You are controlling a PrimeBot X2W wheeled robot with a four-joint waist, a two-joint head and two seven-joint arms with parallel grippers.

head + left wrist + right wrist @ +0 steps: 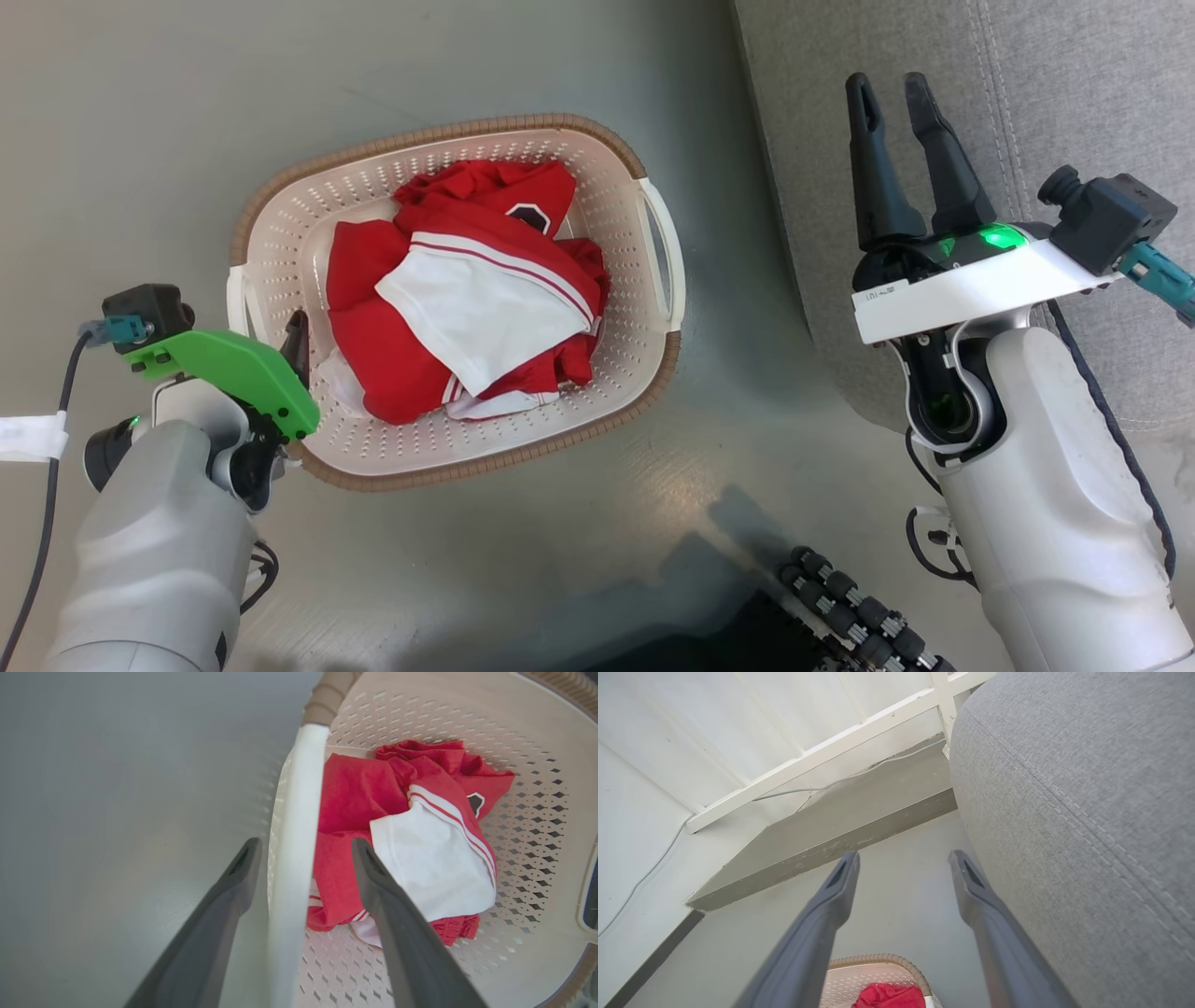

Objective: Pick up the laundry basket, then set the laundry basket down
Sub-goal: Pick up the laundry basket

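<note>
In the head view the laundry basket (pixel 523 124) sits on the grey floor (pixel 140 140) at centre left of the frame, holding crumpled red and white clothes (pixel 467 308); the left gripper (pixel 299 327) is at the basket's lower left edge, mostly hidden under its green wrist plate, with one dark finger showing. The left wrist view makes this plain: the left gripper (pixel 306 844) is spread wide across the basket's white handle (pixel 294 835), one finger outside the wall and one inside above the clothes (pixel 420 849); whether either finger touches the handle, I cannot tell. At upper right of the head view the right gripper (pixel 889 84) hangs parted and empty over a grey sofa (pixel 1027 93), well apart from the basket; its own wrist view shows the right gripper (pixel 903 856) over bare floor, the sofa (pixel 1087 812) at right, a raised grey step (pixel 840 830) beyond, and the basket (pixel 873 975) at the bottom edge.
</note>
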